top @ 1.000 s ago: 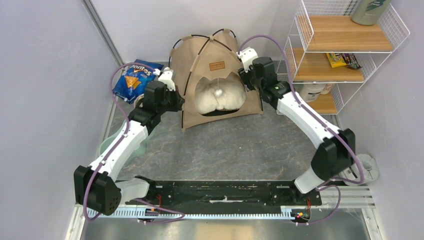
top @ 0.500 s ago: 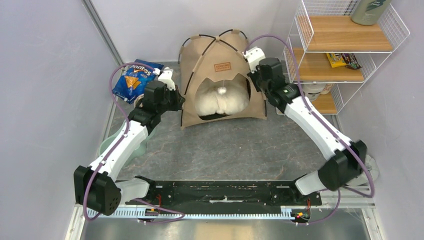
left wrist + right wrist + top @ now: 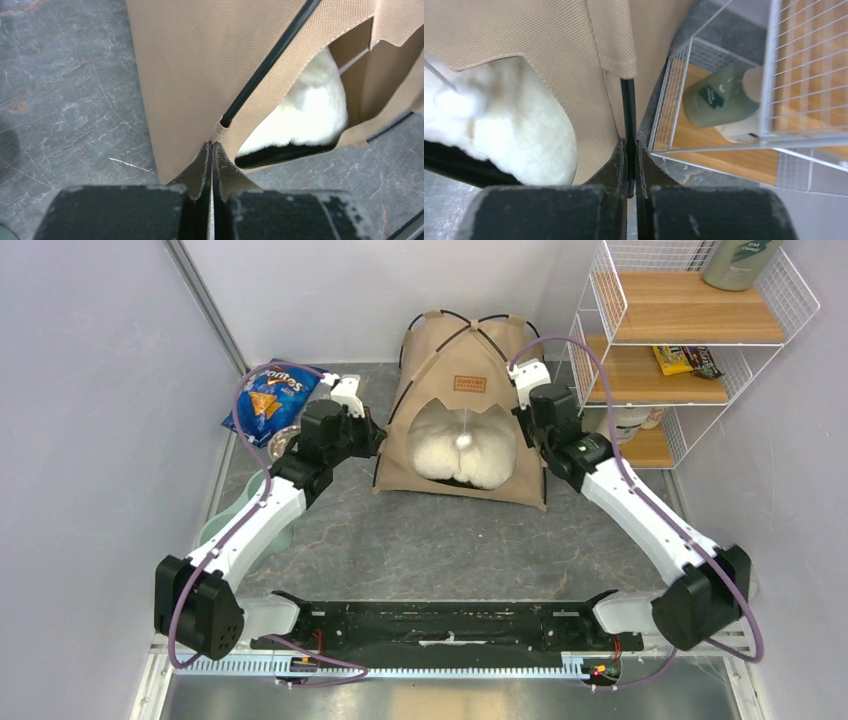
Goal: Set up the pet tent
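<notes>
The pet tent stands upright at the back of the table, tan with black crossed poles and a brown label. A fluffy white pillow fills its arched doorway. My left gripper is at the tent's front left corner. In the left wrist view it is shut on the tan fabric, just below a pole end. My right gripper is at the tent's right front edge. The right wrist view shows it shut on the black pole.
A blue chip bag lies behind my left arm, and a green bowl sits by the left wall. The white wire shelf stands close to the tent's right side, with a green bottle on its lower board.
The tent has shifted to the right, toward the shelf, and both arms moved with it. My right gripper, open a second ago, has shut on the pole.
</notes>
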`<move>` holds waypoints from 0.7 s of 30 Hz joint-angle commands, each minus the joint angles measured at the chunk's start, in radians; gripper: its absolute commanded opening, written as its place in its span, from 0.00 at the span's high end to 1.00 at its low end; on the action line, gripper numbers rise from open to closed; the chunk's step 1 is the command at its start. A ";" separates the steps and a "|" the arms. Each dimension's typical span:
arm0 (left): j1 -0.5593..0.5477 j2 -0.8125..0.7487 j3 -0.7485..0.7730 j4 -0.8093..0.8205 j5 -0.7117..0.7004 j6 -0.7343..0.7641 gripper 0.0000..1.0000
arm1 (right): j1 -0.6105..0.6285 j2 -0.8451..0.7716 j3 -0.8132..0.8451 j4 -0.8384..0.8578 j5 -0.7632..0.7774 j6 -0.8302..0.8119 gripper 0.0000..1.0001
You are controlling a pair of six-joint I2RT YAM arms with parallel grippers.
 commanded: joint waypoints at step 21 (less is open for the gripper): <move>-0.043 -0.164 -0.001 -0.090 -0.324 -0.020 0.39 | -0.066 -0.217 0.028 -0.150 -0.105 0.341 0.04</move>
